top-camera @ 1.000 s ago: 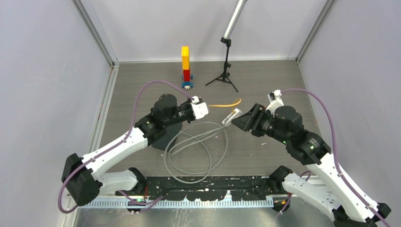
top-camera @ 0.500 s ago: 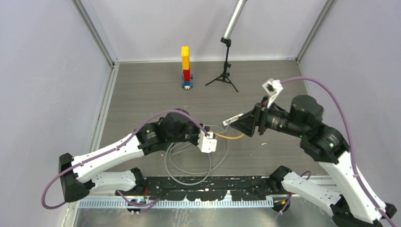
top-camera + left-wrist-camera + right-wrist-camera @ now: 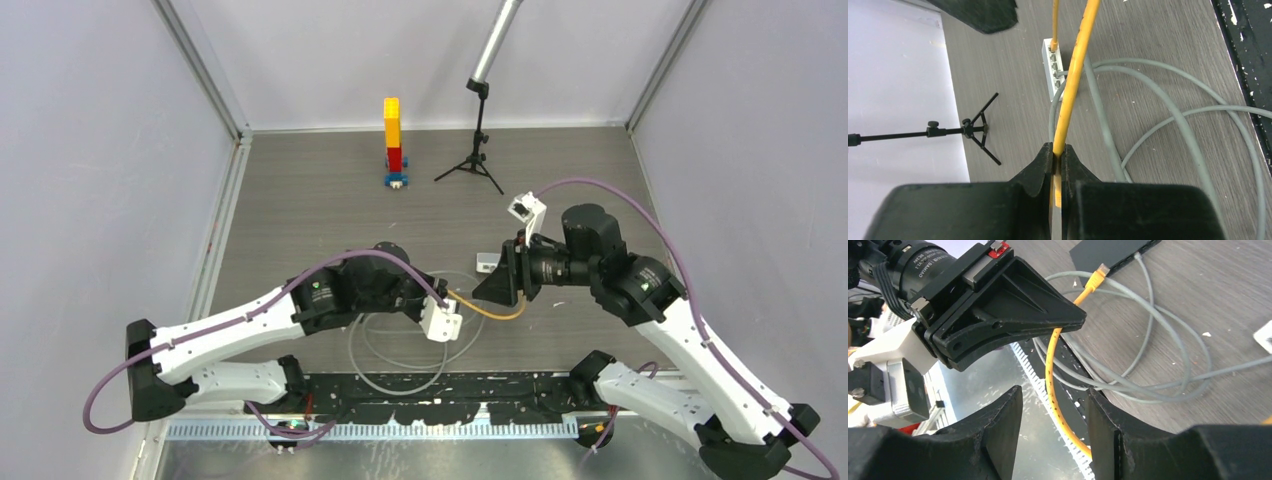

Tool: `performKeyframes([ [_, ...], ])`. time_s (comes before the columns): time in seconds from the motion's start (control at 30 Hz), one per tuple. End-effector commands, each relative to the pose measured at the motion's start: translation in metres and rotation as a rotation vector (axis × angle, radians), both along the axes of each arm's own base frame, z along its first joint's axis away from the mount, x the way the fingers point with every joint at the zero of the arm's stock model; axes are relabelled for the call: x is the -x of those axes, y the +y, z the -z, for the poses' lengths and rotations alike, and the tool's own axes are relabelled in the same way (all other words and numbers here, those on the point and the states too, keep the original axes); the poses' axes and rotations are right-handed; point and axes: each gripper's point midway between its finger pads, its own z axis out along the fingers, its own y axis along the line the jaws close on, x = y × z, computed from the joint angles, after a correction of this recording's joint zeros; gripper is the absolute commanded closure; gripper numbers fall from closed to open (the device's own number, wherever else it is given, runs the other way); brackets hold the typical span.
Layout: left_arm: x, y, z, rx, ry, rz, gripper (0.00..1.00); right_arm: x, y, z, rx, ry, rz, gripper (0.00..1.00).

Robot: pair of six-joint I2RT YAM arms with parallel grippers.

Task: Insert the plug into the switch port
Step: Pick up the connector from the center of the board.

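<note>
One yellow plug (image 3: pixel 1096 279) lies with its long axis 7-to-1 o'clock in the right wrist view, nose at 1 o'clock in the air, clear of the switch box (image 3: pixel 1048 70). In the left wrist view that box runs 12 to 6, ports facing 3, with another yellow plug at the end port (image 3: pixel 1053 48); how deep it sits is unclear. The left hand (image 3: pixel 1058 159) is clenched on the yellow cable (image 3: pixel 1075 65), the plug at the held end sticking out past its fingers. The right hand (image 3: pixel 1054 392) is released, with the cable passing through its gap. Half a second ago it stood farther toward 2 o'clock; now it covers part of the box from above, and the cable sags deeper over the worktop (image 3: pixel 1158 40).
</note>
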Motion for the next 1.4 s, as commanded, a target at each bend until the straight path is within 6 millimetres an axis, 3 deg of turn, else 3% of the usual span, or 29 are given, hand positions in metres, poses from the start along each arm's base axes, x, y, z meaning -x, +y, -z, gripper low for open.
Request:
performKeyframes([
  [0.0,0.002,-0.010,-0.027,0.059,-0.035,0.023,1.00,0.005,0.015,0.001,-0.075,0.037,-0.058,0.47],
  [0.33,0.009,-0.022,-0.028,0.064,-0.030,0.060,1.00,-0.001,0.037,0.024,-0.056,0.074,-0.083,0.51],
  [0.57,0.009,-0.025,-0.023,0.055,-0.032,0.052,1.00,0.004,0.050,0.038,-0.015,0.113,-0.139,0.85],
  [0.73,-0.001,-0.020,-0.025,0.080,-0.069,-0.013,1.00,0.012,0.048,0.037,-0.023,0.101,-0.170,0.98],
  [0.83,-0.009,-0.018,-0.031,0.125,-0.079,-0.071,0.99,0.010,0.045,0.037,-0.026,0.069,-0.152,1.00],
  [0.93,-0.021,-0.013,-0.039,0.205,-0.077,-0.180,0.37,-0.003,0.037,0.035,-0.015,-0.002,-0.068,1.00],
  [0.97,-0.022,-0.011,-0.041,0.233,-0.062,-0.202,0.11,-0.009,0.033,0.036,-0.004,-0.030,-0.028,1.00],
  [1.0,-0.021,-0.008,-0.042,0.251,-0.046,-0.214,0.02,-0.014,0.028,0.034,0.003,-0.057,0.008,1.00],
  [1.07,-0.017,0.000,-0.048,0.308,0.005,-0.244,0.00,-0.024,0.019,0.033,0.023,-0.116,0.069,1.00],
  [1.17,-0.014,0.020,-0.073,0.493,0.104,-0.348,0.00,-0.032,0.007,0.031,0.040,-0.205,0.122,1.00],
  [1.27,-0.024,0.050,-0.098,0.760,0.270,-0.567,0.00,-0.033,-0.003,0.021,0.016,-0.334,0.129,0.99],
  [1.37,-0.035,0.077,-0.106,0.944,0.439,-0.778,0.00,-0.035,-0.010,0.005,-0.056,-0.496,0.148,0.99],
])
